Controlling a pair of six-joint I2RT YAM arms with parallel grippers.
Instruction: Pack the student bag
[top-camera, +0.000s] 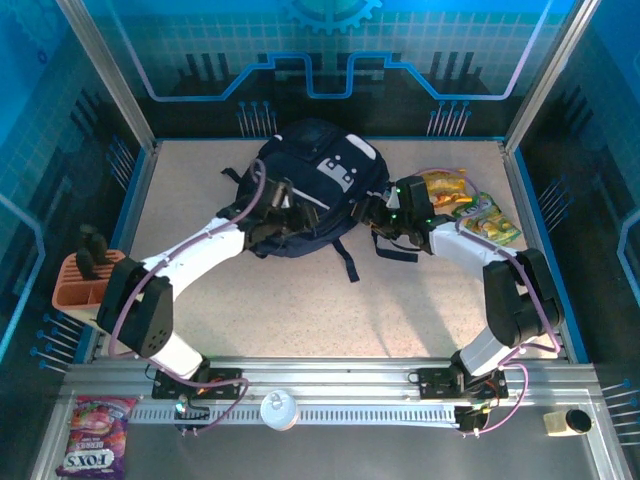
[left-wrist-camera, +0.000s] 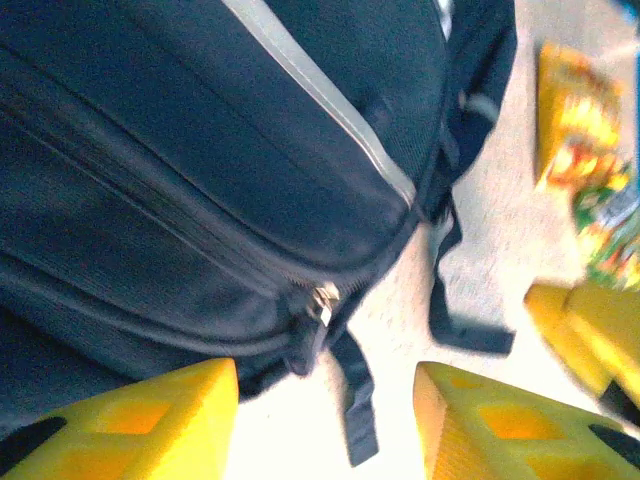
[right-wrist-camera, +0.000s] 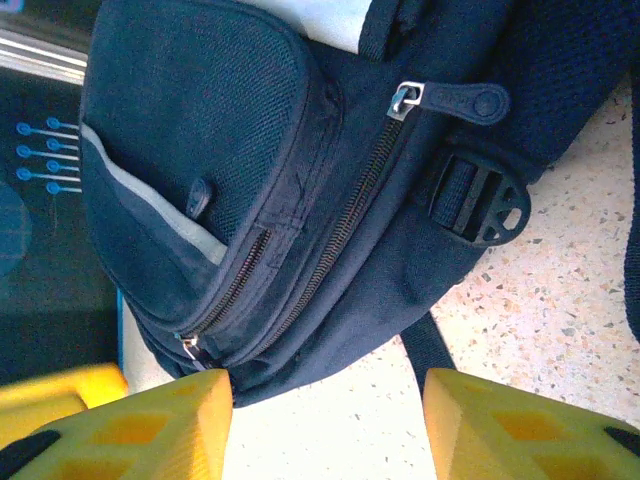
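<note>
Now the student bag (top-camera: 315, 190) lies zipped at the table's back-centre, the left gripper (left-wrist-camera: 325, 400) and right gripper (right-wrist-camera: 328, 410) flanking it, both parted and empty, so opening it looks the step in hand: next, a precise pinch on the zip pull (right-wrist-camera: 405, 98), with the snack packets (top-camera: 470, 205) waiting beside.

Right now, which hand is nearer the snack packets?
Right. The right hand is beside the snack packets; the left hand is across the student bag, at its other side.

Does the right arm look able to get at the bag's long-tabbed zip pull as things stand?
Probably yes: the right gripper, fingers apart, sits just short of the student bag, its zip pull uncovered ahead.
</note>
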